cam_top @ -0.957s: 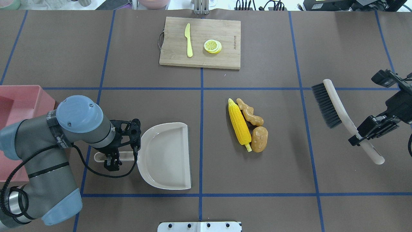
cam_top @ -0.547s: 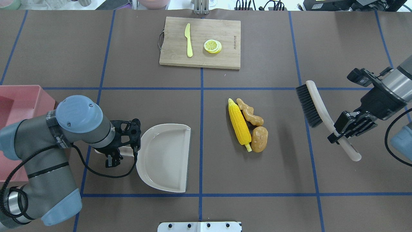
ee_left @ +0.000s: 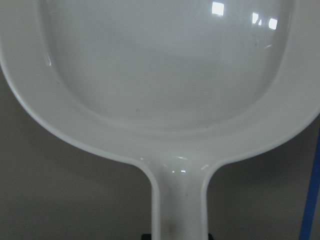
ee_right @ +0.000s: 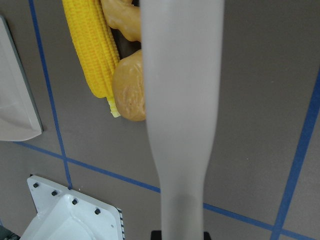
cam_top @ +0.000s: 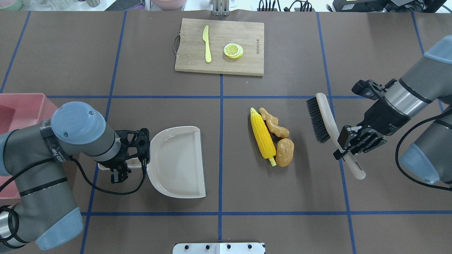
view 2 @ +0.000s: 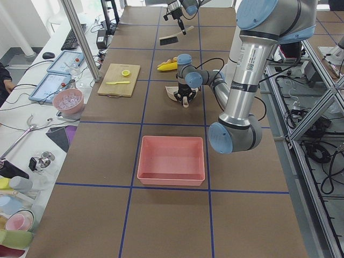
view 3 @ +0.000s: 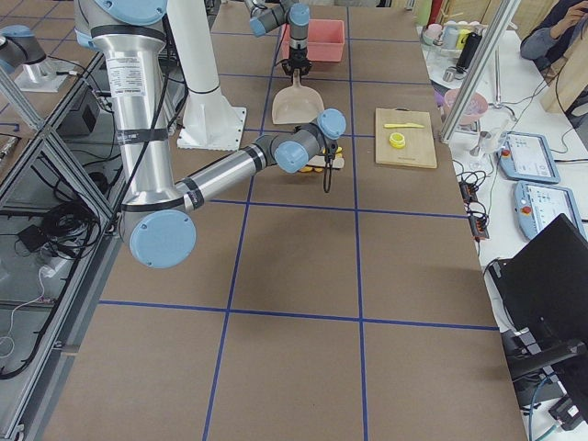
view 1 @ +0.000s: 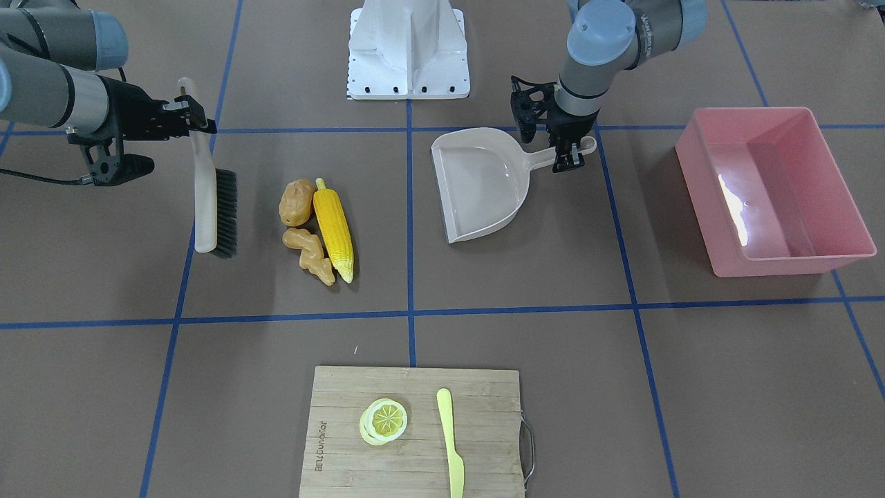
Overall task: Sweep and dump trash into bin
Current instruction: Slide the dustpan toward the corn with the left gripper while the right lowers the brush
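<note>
The yellow corn cob (cam_top: 262, 133), brown potato (cam_top: 284, 152) and tan ginger root (cam_top: 274, 122) lie together right of the table's middle. My left gripper (cam_top: 118, 167) is shut on the handle of the beige dustpan (cam_top: 178, 162), whose open edge faces the trash from the left. My right gripper (cam_top: 348, 150) is shut on the handle of a brush (cam_top: 325, 120), its black bristles just right of the trash. The pink bin (cam_top: 21, 109) stands at the far left, partly behind my left arm. The right wrist view shows the brush handle (ee_right: 182, 100) over the potato (ee_right: 129, 92).
A wooden cutting board (cam_top: 219, 46) at the far middle holds a pale yellow knife (cam_top: 207, 44) and a lemon slice (cam_top: 233, 50). A white mounting plate (cam_top: 219, 248) sits at the near edge. Blue tape lines cross the brown table.
My right arm has carried the brush leftward, close to the trash. My left gripper has shifted the dustpan slightly left and farther from me. The trash has not moved.
</note>
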Motion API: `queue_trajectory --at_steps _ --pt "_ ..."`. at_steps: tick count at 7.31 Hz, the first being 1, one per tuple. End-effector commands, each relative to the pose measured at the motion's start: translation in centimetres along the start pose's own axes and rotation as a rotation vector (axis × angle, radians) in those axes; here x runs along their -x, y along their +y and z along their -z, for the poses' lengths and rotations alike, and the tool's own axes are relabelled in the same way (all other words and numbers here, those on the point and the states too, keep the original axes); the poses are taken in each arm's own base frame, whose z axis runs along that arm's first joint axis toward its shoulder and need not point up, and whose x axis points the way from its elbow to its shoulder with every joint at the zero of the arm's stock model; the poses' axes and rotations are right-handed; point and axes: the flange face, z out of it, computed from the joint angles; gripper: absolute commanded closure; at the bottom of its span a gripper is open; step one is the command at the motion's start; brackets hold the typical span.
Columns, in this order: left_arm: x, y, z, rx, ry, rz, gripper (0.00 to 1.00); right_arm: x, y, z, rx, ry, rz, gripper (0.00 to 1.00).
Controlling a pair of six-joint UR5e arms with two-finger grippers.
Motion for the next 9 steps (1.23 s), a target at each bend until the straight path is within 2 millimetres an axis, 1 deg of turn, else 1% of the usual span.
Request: queue_trajectory --at_steps 1,2,3,5,6,7,8,9 --pt "0.6 -4.0 2.2 0.021 0.004 0.006 1.0 -1.0 -0.3 -3.5 -0.051 -0.039 0.029 1.0" --pt "1.2 -6.1 1.6 0.033 0.013 0.006 1.0 -1.0 -0.2 -4.4 -0.044 -0.052 0.067 1.0" --pt "2.0 -8.1 0.8 0.041 0.016 0.006 1.0 -0.5 0.0 -5.0 -0.035 -0.055 0.087 1.0" --pt "3.0 -11.1 0.2 0.047 0.021 0.009 1.0 -0.2 0.3 -6.4 -0.02 -0.046 0.107 1.0" --pt "3.4 -12.4 -0.4 0.05 0.05 0.015 1.0 -1.0 0.4 -6.8 -0.018 -0.039 0.138 1.0" --pt "3.8 -12.9 -0.1 0.045 0.05 0.018 1.0 -3.2 0.6 -7.2 -0.023 -0.047 0.177 1.0" --pt "4.0 -13.0 0.1 0.046 0.05 0.021 1.0 -5.4 -0.2 -8.3 -0.029 -0.058 0.191 1.0" --pt "4.7 -13.2 0.5 0.041 0.053 0.033 1.0 -6.4 -0.9 -9.0 -0.026 -0.062 0.194 1.0"
